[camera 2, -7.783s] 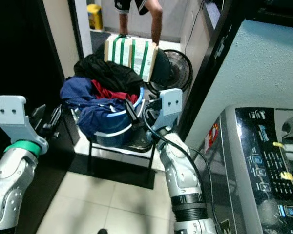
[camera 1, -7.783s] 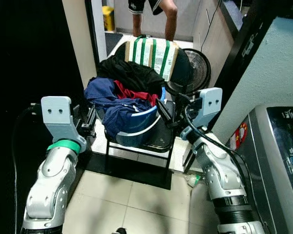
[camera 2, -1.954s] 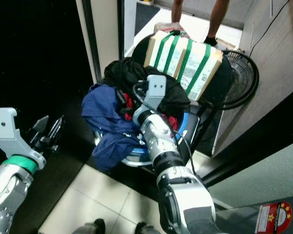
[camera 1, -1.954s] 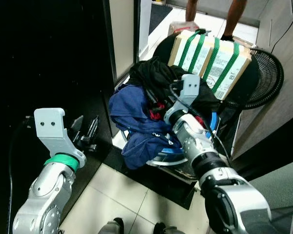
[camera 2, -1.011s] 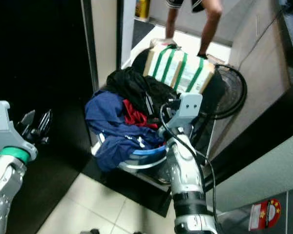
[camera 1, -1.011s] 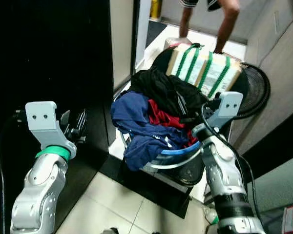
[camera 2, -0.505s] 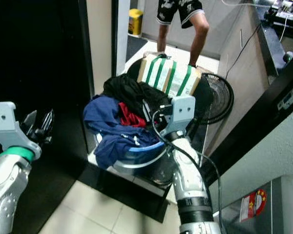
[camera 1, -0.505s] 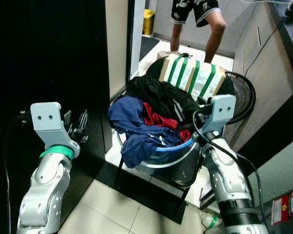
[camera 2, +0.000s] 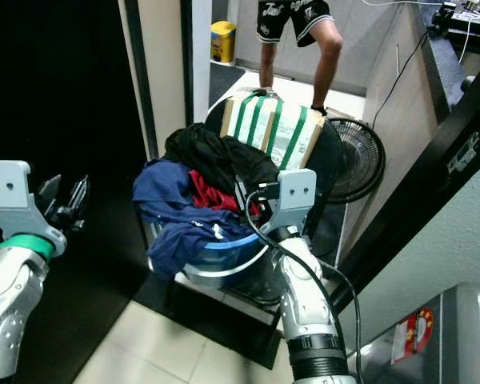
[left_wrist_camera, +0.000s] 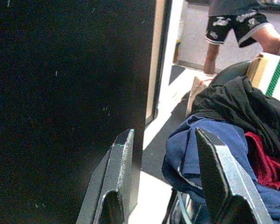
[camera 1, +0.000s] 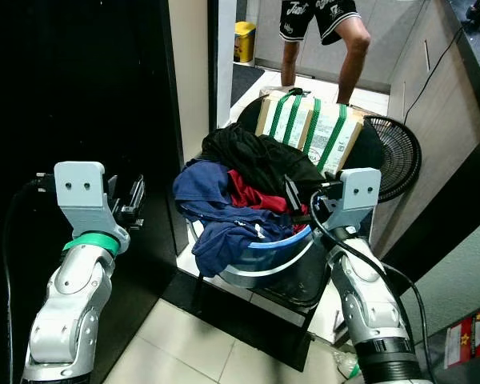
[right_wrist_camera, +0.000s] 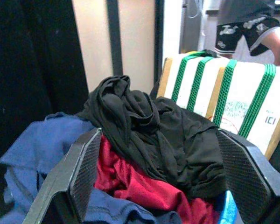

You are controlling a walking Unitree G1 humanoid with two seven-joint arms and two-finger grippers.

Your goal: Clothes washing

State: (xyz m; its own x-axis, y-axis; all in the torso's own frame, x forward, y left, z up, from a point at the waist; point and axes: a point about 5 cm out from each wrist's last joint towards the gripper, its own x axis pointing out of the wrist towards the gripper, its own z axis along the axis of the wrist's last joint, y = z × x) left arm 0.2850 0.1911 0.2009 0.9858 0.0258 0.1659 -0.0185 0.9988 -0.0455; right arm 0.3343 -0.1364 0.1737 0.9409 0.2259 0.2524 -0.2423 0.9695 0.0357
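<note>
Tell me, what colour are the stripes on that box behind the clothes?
Green stripes on the box, clearest in the right wrist view.

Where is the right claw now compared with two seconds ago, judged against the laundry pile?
Yes, it moved. The right claw is now over the right side of the laundry pile.

White lettering stood on the person's black shorts [left_wrist_camera: 233,25] but was too small to read, the print on the green-strapped cardboard box [right_wrist_camera: 233,107] was blurred, and the red round sticker [camera 1: 466,340] on the grey machine showed no legible words.
</note>
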